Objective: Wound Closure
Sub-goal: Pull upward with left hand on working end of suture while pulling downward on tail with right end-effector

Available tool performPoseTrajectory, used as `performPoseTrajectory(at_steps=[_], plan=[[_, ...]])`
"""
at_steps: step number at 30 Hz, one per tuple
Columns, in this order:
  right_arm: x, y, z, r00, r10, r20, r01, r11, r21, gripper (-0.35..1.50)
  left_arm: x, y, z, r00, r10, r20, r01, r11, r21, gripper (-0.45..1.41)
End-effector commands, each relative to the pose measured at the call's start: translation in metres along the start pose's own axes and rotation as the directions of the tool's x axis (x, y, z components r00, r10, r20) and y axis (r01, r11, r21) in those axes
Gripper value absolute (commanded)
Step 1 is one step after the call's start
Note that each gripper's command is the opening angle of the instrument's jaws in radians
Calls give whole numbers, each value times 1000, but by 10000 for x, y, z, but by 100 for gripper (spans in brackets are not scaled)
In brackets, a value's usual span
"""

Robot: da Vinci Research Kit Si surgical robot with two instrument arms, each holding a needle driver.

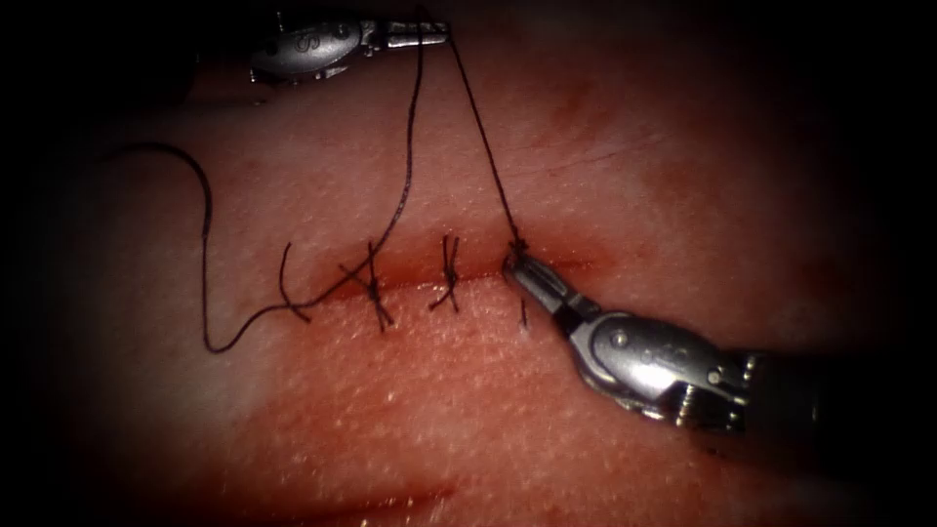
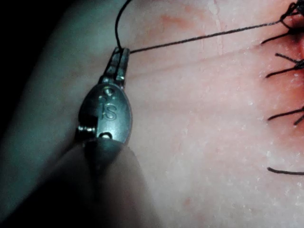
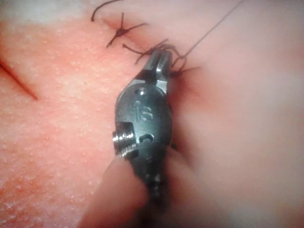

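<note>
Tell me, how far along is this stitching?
Two knotted stitches already cross the cut. A third knot is in hand: the left tool holds the thread taut, and the right tool grips thread at the knot. Right of it, the cut looks unstitched.
</note>
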Motion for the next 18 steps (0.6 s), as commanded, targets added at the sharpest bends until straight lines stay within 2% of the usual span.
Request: performPoseTrajectory(at_steps=[1, 9, 18], plan=[[-6, -6, 0, 1000, -4, 1, 4, 1000, 6, -35, -7, -9, 5, 1000, -1, -2, 1, 1000, 8, -45], [-13, -18, -26, 1000, -21, -4, 21, 999, 31, -35, -36, -42, 11, 1000, -20, 15, 19, 998, 66, -45], [-28, -31, -42, 1000, -15, 5, 15, 999, 40, -35, -54, -62, 20, 998, -12, 62, 4, 993, 114, -45]])
